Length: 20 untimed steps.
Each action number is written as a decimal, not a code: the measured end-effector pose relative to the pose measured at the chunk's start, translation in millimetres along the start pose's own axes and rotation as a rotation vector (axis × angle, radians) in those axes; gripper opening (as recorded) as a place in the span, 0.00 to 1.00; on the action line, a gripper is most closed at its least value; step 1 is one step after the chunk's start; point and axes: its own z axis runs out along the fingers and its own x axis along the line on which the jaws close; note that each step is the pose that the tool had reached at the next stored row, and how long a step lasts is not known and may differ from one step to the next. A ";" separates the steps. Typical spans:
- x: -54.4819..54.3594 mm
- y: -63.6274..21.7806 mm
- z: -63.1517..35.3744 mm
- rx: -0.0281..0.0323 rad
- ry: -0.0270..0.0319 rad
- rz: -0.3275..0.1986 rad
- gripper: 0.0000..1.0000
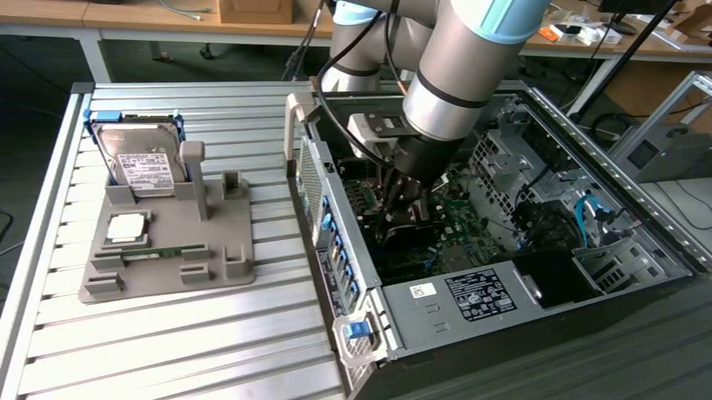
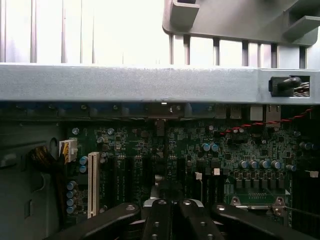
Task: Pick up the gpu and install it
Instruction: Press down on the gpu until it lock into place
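1. We have the gripper (image 2: 172,217) down inside the case (image 1: 623,208), jaws pressed together over the motherboard (image 2: 200,155).
2. Gpu (image 1: 398,218): in the exterior view a dark card seems to sit edge-down under the gripper, in the slot. We aren't pinching it.
3. Risk: card skewed to the slot, so its edge lands on board parts.
4. Risk: bracket end catching the case's rear wall (image 2: 150,82), which sits just beside it.
5. Risk: a thin-edge grip slipping under push force.
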 end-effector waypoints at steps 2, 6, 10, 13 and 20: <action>-0.6 0.0 0.2 0.0000 -0.0001 0.000 0.11; -3.0 -0.4 1.7 0.0000 -0.0001 0.000 0.11; -2.3 0.5 4.0 0.0004 -0.0008 0.000 0.11; 1.1 2.0 4.4 0.0000 -0.0003 -0.001 0.11; 1.8 -7.2 5.3 -0.0003 0.0001 -0.002 0.11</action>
